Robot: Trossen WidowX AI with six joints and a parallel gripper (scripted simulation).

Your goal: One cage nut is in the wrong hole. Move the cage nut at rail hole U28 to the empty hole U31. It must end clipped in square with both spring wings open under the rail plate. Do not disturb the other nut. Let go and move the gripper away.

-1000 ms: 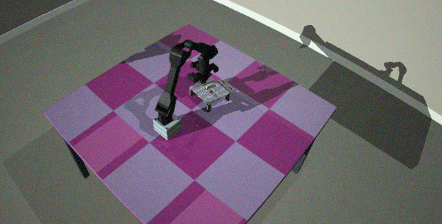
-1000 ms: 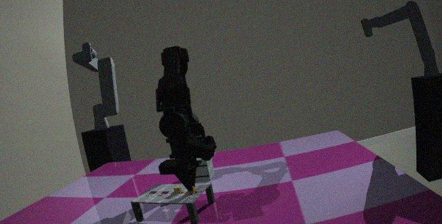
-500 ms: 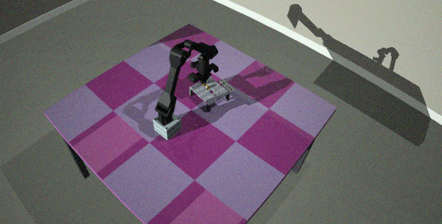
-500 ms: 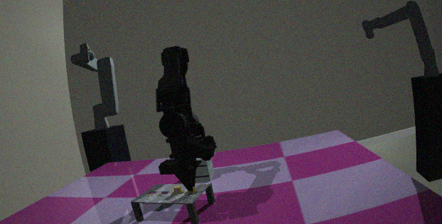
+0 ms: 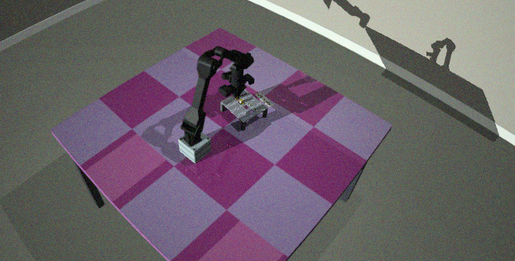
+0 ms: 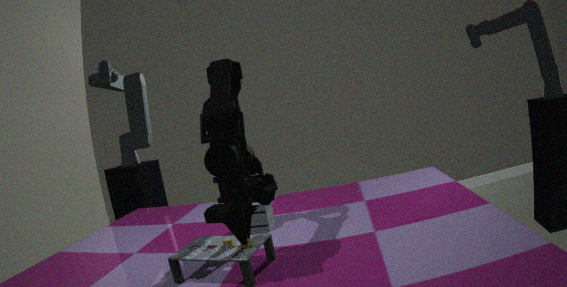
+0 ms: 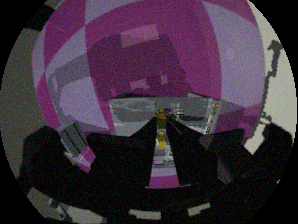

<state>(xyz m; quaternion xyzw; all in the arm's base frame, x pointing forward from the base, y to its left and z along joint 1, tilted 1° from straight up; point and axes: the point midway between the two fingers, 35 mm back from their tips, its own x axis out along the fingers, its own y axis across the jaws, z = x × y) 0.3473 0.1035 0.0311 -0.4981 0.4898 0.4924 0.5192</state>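
Arm's bent over, tool [image 5: 238, 97] [image 6: 245, 242] [image 7: 161, 119] pointing down, nearly closed, gripping a yellow cage nut [image 7: 161, 118] at the rail plate [image 5: 251, 111] [image 6: 214, 254] [image 7: 132, 111].

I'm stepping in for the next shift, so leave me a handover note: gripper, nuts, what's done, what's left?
Gripper: low over the rail plate, closed on a yellow cage nut, apparently the one to move.
Other nut: on the plate, beside the gripped one.
Done: nut gripped. Whether it is unclipped, I cannot tell; hole labels are unreadable here.
Left: move it to U31, clip it square with both wings open underneath, spare the other nut, release, withdraw.
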